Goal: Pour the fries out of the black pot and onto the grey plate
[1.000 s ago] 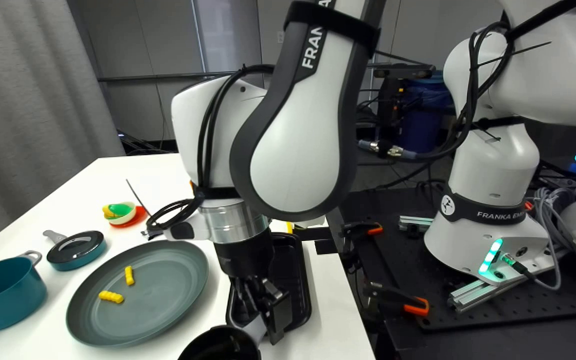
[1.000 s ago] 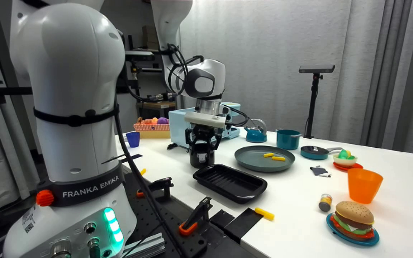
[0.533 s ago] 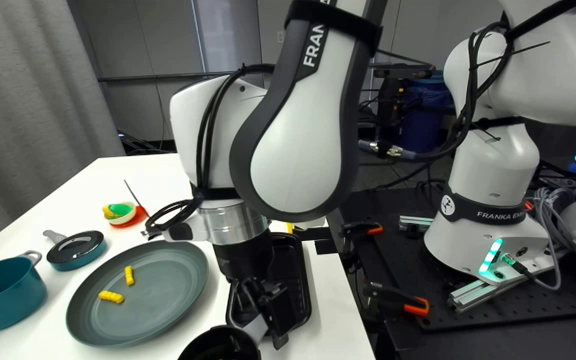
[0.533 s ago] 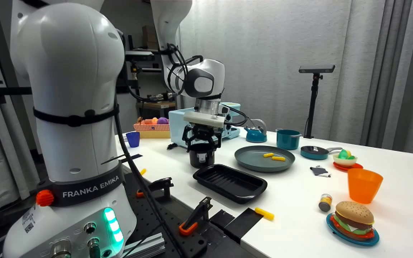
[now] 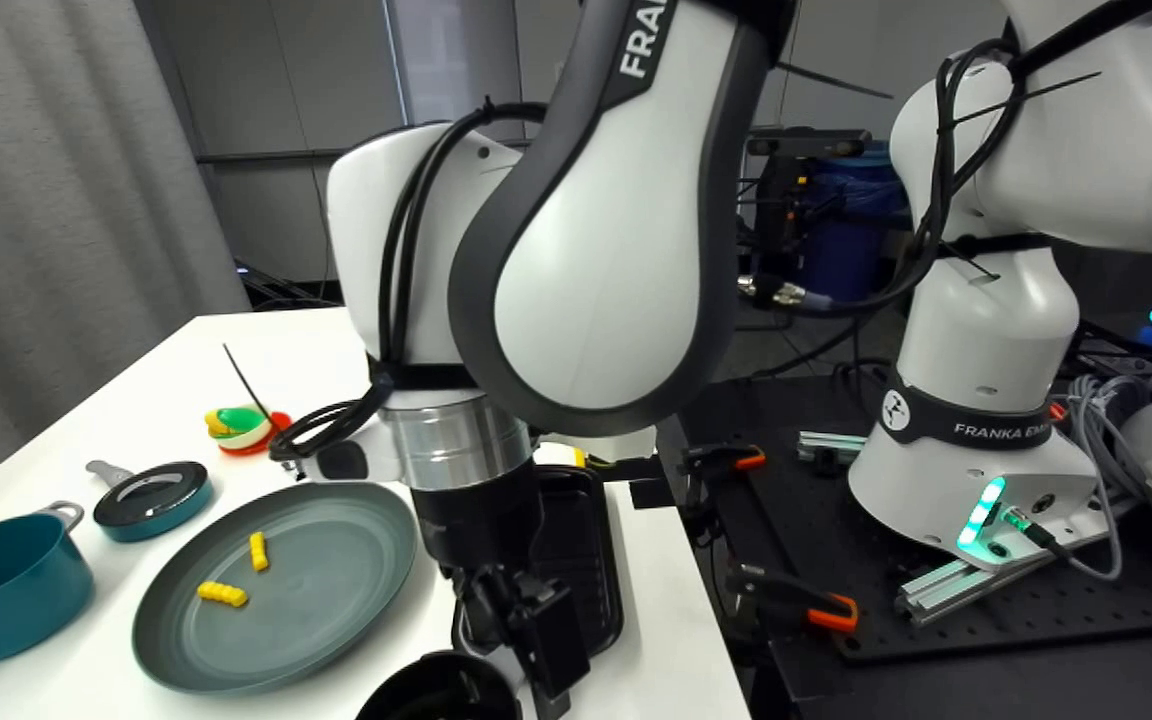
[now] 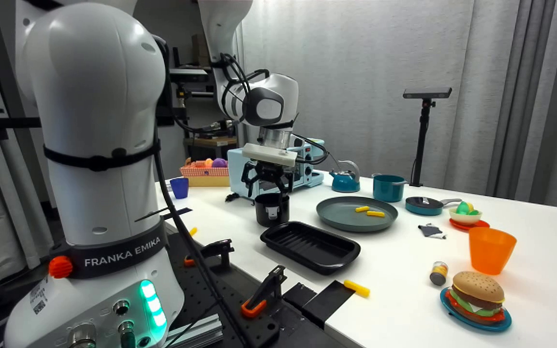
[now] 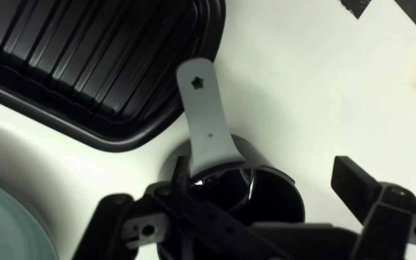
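The pot (image 6: 283, 217) stands upright on the surface (image 6: 404, 270), right below my claw (image 7: 260, 173), whose fingers (image 7: 354, 187) are spread wide and hold nothing. What comes next turns on the pot's handle (image 7: 207, 112): in the wrist view it runs upward, away from me, roughly square to the line along which my fingers would close. Its root lies close by the finger at that view's left; the other finger is well out past the rim. I cannot tell whether the near one touches the pot. To take the handle I would have to shift outward along it; to leave, straight up looks safest, since a sideways slip might drag the pot. The handle seems to reach over a corner of the pan (image 6: 310, 247). Apart from the pot, at the wrist view's lower left, lies the plate (image 7: 5, 220), two fries (image 5: 223, 594) on it. So I judge the pour at least partly done; whether the dark pot holds more, I cannot see.
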Motion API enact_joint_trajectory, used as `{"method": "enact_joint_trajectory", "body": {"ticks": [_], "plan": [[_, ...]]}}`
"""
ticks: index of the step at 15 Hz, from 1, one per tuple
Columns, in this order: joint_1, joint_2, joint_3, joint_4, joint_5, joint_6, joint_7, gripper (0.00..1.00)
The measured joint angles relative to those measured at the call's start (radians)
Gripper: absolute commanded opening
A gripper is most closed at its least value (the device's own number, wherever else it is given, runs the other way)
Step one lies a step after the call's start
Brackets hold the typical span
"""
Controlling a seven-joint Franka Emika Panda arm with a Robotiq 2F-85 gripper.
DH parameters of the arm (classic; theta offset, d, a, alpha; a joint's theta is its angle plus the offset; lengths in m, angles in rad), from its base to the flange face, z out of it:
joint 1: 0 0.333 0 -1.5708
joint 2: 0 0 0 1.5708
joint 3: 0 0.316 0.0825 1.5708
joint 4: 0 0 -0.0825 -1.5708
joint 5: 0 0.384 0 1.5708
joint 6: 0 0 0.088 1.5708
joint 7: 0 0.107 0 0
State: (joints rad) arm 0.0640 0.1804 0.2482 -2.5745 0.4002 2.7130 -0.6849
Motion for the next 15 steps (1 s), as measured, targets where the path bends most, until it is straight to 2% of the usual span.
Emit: {"method": "enact_joint_trajectory", "body": {"ticks": [4, 15], "plan": [[0.0, -0.059, 0.004, -0.008, 0.007, -0.001, 0.002, 1.0], [0.012, -0.248, -0.065, -0.107, -0.043, -0.001, 0.098, 1.0]]}}
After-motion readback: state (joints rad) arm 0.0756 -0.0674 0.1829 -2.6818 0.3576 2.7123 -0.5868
